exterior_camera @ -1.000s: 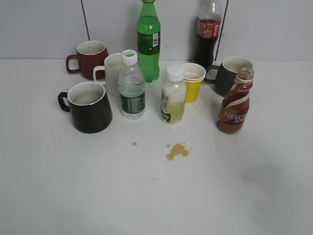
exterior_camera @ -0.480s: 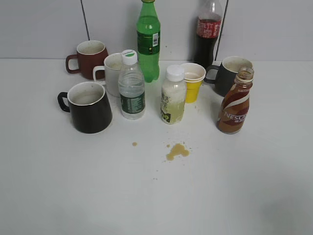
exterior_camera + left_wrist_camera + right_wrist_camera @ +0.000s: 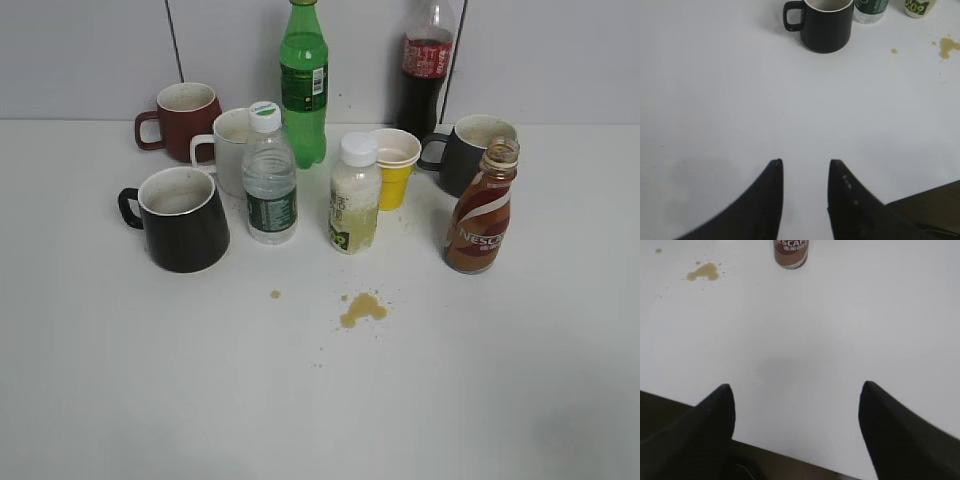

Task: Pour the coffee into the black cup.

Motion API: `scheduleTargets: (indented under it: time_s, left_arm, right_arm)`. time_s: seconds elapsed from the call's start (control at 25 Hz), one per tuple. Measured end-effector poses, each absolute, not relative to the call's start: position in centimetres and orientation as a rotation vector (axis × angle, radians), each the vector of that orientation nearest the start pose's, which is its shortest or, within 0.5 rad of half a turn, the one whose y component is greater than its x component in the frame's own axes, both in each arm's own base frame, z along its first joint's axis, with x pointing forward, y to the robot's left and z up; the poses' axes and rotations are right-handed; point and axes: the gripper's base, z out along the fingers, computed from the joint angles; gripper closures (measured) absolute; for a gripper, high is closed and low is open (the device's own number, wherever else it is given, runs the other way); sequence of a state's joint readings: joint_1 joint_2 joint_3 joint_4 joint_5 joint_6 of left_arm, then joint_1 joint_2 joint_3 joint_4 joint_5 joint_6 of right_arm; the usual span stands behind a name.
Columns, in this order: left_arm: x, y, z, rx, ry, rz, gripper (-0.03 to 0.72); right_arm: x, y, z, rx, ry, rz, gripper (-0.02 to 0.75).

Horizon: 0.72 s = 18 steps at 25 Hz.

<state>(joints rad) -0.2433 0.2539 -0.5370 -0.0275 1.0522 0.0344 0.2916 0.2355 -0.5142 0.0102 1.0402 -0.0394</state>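
1. Exterior view, left side: the black cup (image 3: 183,219) stands upright on the white table (image 3: 150,380), handle pointing left, pale inside showing.
2. Behind it a maroon mug (image 3: 182,120) stands near the wall, and a white mug (image 3: 230,148) sits just to the right of that.
3. A clear water bottle (image 3: 269,178) with a white cap stands just right of the black cup, in front of the white mug; a green bottle (image 3: 303,85) rises behind it.
4. At the middle are a pale juice bottle (image 3: 354,196) and, just behind it, a yellow paper cup (image 3: 395,168). A brown spill (image 3: 363,308) marks the table in front of them.
5. Right side: a cola bottle (image 3: 425,70) at the wall, a dark grey mug (image 3: 468,152), and in front of it the coffee (image 3: 483,210), upright and uncapped, well apart from the black cup.
6. Left wrist view: the left gripper (image 3: 805,186) hangs over bare table with a narrow gap between its fingers, holding nothing; the black cup (image 3: 822,22) lies well ahead.
7. Right wrist view: the right gripper (image 3: 796,412) is spread wide and empty, the coffee (image 3: 791,253) far ahead at the top edge.
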Motion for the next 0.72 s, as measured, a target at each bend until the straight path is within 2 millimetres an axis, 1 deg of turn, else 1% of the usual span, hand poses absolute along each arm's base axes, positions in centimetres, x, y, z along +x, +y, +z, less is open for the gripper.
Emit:
scheduleTargets:
  time_s: [0.44, 0.56, 0.72]
  left_arm:
    - [3.0, -0.9, 28.5, 0.295, 2.228, -0.142, 0.447]
    - [2.1, -0.6, 28.7, 0.223, 2.178, -0.113, 0.447]
    - [0.5, -0.2, 28.8, 0.110, 2.084, -0.051, 0.447]
  right_arm:
    - [3.0, 0.9, 28.0, -0.370, 2.218, 0.135, 0.164]
    - [3.0, 0.8, 28.0, -0.307, 2.225, 0.116, 0.164]
    - [2.8, 0.4, 28.1, -0.180, 2.214, 0.059, 0.164]
